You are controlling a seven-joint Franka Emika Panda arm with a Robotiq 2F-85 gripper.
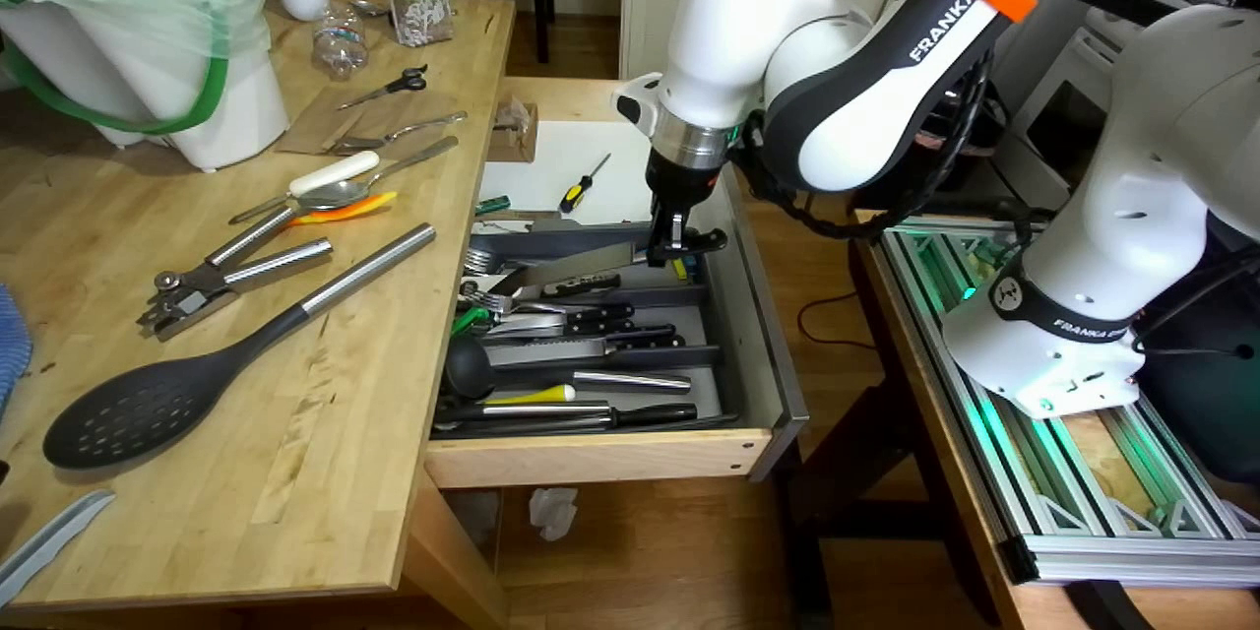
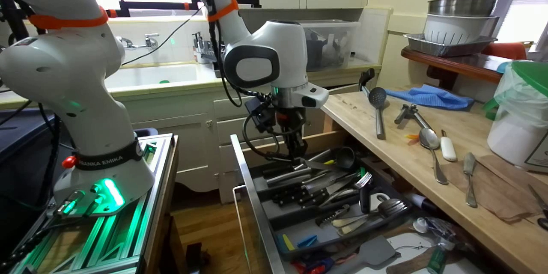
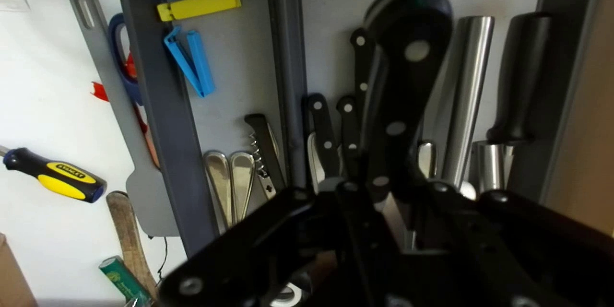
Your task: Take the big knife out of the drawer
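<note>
The tool is closed around the black, riveted handle of the big knife; in the wrist view the butt of that handle points to 12 o'clock. In an exterior view the grey blade reaches toward 9 o'clock, over the dark tray. From the tool in the wrist view, smaller black-handled knives lie near 11 o'clock and a steel handle between 1 and 2. Around the tray is the open drawer; farther out, at 9 o'clock in an exterior view, is the table, bearing a slotted spoon.

I would call the task past halfway: the grip is made, and the knife seems lifted off the tray — though whether its tip is free I cannot tell. Left to do: carry it beyond the drawer's edge, perhaps onto the table — the task names no destination.
</note>
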